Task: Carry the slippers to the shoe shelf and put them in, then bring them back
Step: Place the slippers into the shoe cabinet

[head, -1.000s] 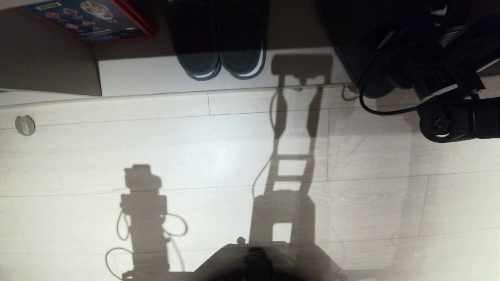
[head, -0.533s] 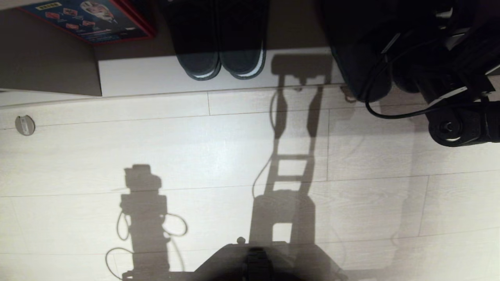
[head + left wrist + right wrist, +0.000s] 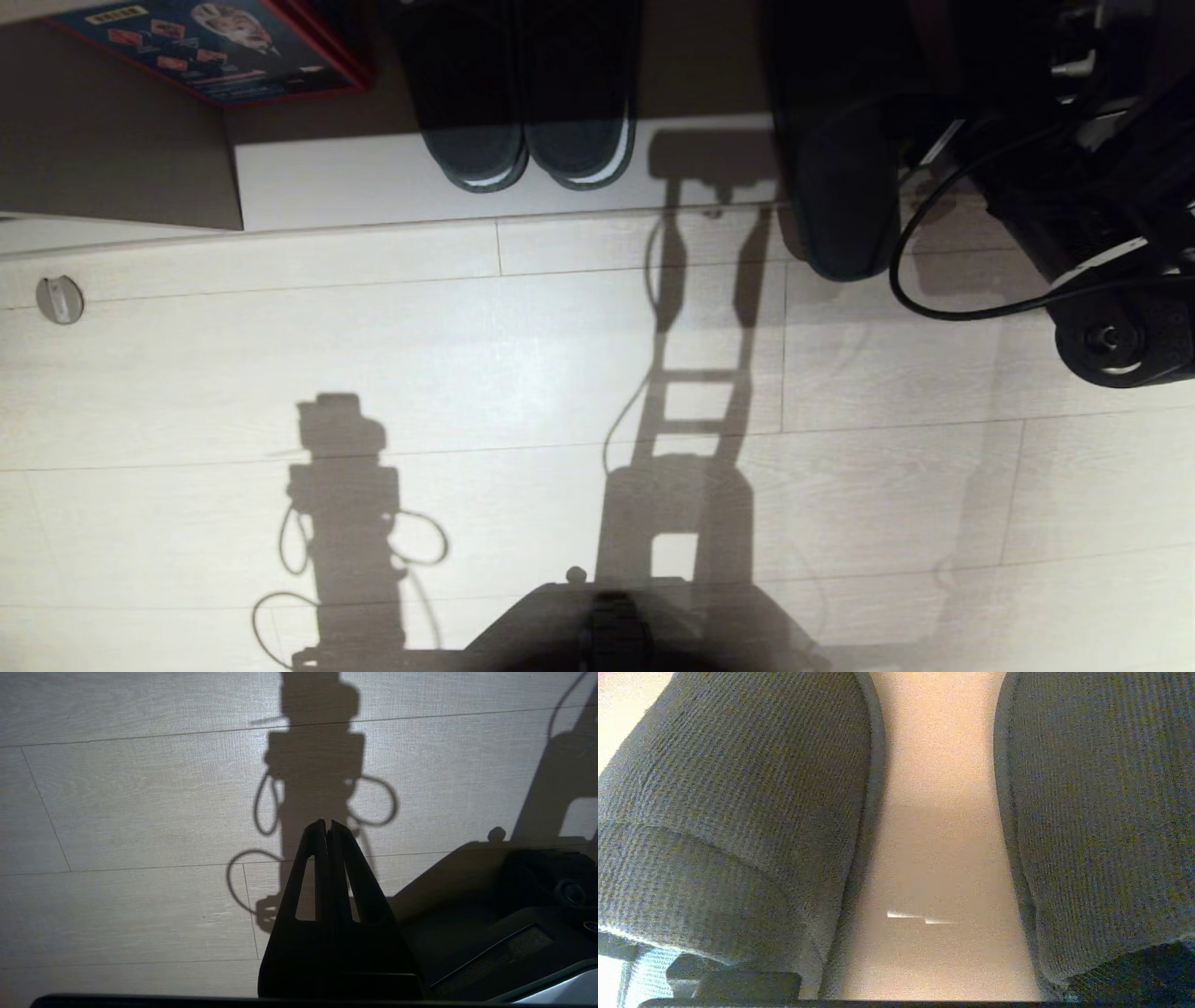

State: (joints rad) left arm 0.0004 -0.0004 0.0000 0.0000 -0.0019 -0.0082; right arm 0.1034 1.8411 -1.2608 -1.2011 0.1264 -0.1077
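Note:
One charcoal slipper (image 3: 840, 205) lies at the shoe shelf's pale base board (image 3: 373, 177), with its rounded end over the front edge onto the floor. The other slipper is hidden behind my dark right arm (image 3: 1111, 336). In the right wrist view the slippers' woven uppers (image 3: 738, 788) (image 3: 1101, 812) fill both sides, with bare shelf board (image 3: 938, 812) between them. My right gripper (image 3: 943, 980) is open. Its dark fingers (image 3: 738, 987) show only at the lower corners, under the uppers. My left gripper (image 3: 327, 823) hangs shut over the floor, holding nothing.
A dark pair with white sole stripes (image 3: 527, 112) stands in the shelf to the left of the slipper. A red-edged blue box (image 3: 215, 47) lies further left, past a grey side panel (image 3: 112, 140). A round metal disc (image 3: 60, 299) is set in the floor. My base (image 3: 607, 635) is at the near edge.
The visible slipper's end has slid left and out over the shelf's front edge. My right arm has drawn back toward the lower right.

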